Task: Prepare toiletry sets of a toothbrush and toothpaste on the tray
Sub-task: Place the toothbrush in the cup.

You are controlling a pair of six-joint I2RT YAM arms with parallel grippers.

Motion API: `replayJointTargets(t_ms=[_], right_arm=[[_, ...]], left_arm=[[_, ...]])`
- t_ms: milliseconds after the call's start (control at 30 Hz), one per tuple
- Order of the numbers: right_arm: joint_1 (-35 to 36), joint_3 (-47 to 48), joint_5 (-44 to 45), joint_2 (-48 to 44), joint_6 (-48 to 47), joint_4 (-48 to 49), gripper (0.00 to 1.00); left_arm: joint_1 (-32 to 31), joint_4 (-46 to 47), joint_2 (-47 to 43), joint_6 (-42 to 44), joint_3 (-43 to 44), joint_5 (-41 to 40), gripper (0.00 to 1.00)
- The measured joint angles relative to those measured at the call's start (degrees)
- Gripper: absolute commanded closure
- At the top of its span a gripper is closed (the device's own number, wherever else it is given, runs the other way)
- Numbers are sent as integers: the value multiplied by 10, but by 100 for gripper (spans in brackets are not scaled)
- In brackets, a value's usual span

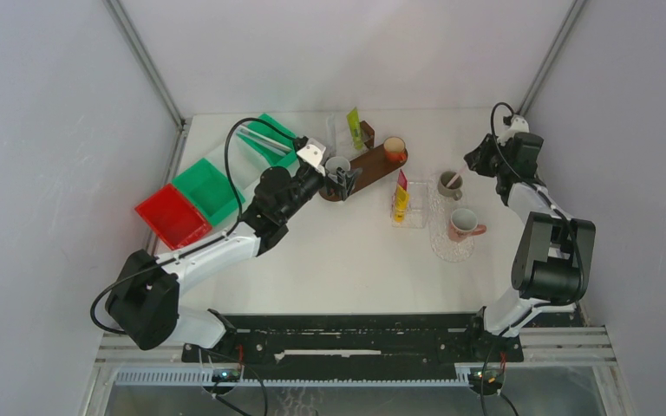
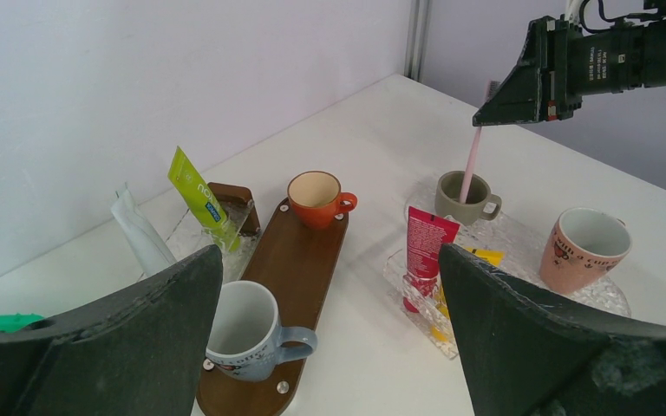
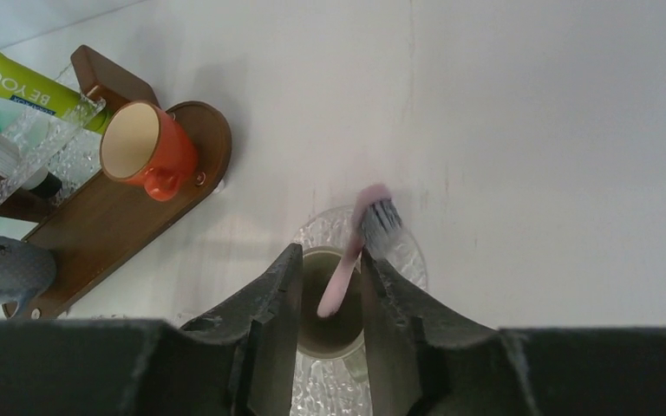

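The left gripper [image 2: 329, 342] has its black fingers [image 2: 538, 334] wide apart. In the top view they flank the near end of the long brown wooden tray [image 2: 305, 260]. A grey-blue ceramic mug [image 2: 244, 328] stands there, with a small print near its base that is too small to read. A glossy orange cup [image 2: 316, 198] sits empty at the tray's far end.

Beside the tray's far edge, a ribbed clear holder carries a leaning green-yellow tube [image 3: 17, 82] and a white wrapped toothbrush [image 2: 139, 232]. Only the right wrist view shows the tube's lettering, "BE YOU".

A red tube and a yellow tube [image 2: 425, 251] stand in a second clear holder [image 1: 412, 217] on the white surface [image 1: 329, 260], between the tray and a clear textured glass plate [image 2: 520, 238]. On that plate are a brown-grey mug [image 2: 464, 199] and a pale pink mug [image 2: 585, 247]. The pink mug has dark lettering that I cannot read with certainty.

A pink toothbrush [image 3: 347, 264] leans in the brown-grey mug with its dark bristles upward. The right gripper [image 3: 329, 256] hangs right over the mug, its fingers narrowly apart with the handle between them. The handle lies against one finger and a gap shows on the other side.

Only the top view shows the red plastic bin [image 1: 172, 217], while all three views show parts of the green bins [image 1: 210, 191] at the left edge.
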Motion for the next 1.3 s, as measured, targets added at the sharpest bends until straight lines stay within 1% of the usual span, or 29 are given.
replayJointTargets(t_ms=[167, 533, 667, 800, 900, 1033, 1200, 1300], right_arm=[[-4, 1, -10, 0, 2, -7, 57], [-19, 3, -28, 4, 3, -19, 56], [-20, 4, -43, 4, 2, -23, 56], [-24, 4, -78, -1, -10, -43, 56], [-27, 4, -119, -24, -37, -76, 54], [-29, 9, -188, -73, -83, -128, 53], [-28, 65, -265, -124, -133, -216, 51], [-18, 105, -294, -156, -158, -273, 49]], left_arm=[[0, 0, 0, 0, 0, 0, 2], [0, 0, 0, 0, 0, 2, 2], [0, 0, -2, 0, 0, 2, 2], [10, 12, -8, -10, -10, 3, 1], [31, 23, -13, -31, -26, 8, 0], [66, 36, -13, -67, -37, 5, 0], [97, 62, -17, -112, -55, -40, 0], [127, 69, -18, -141, -60, -42, 0]])
